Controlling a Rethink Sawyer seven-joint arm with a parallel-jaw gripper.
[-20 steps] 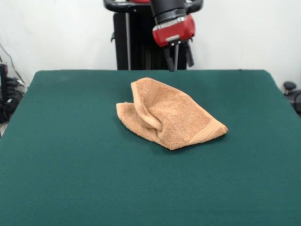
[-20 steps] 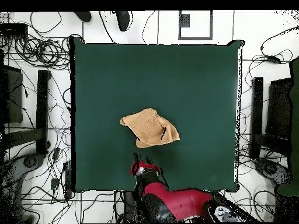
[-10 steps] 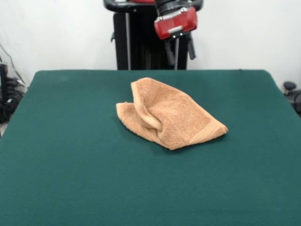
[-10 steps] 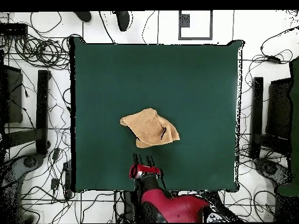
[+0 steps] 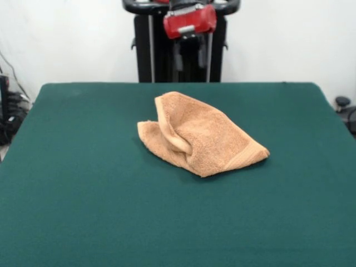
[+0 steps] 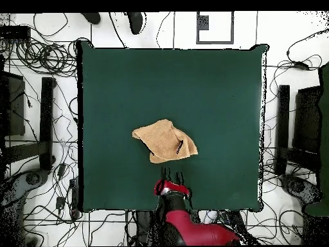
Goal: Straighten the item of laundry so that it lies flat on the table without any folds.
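Towel (image 5: 200, 135) lies crumpled near the middle of the tabletop (image 5: 78, 194), one flap doubled over the rest, a raised ridge running down its centre, banded hem toward the camera-side corner in the front view. Tool (image 5: 189, 55) hangs high over the tabletop's robot-side edge, well apart from the towel, fingers parted, nothing held.

Recommended for the step in hand: descend on the loose edge of the upper flap only, pinch one layer, then draw it outward and low across the tabletop. Risk, as judged: catching both layers and dragging the whole bundle.

Against the earlier frames: tool shifted sideways along the robot-side edge and sits higher in the front view; towel unchanged.
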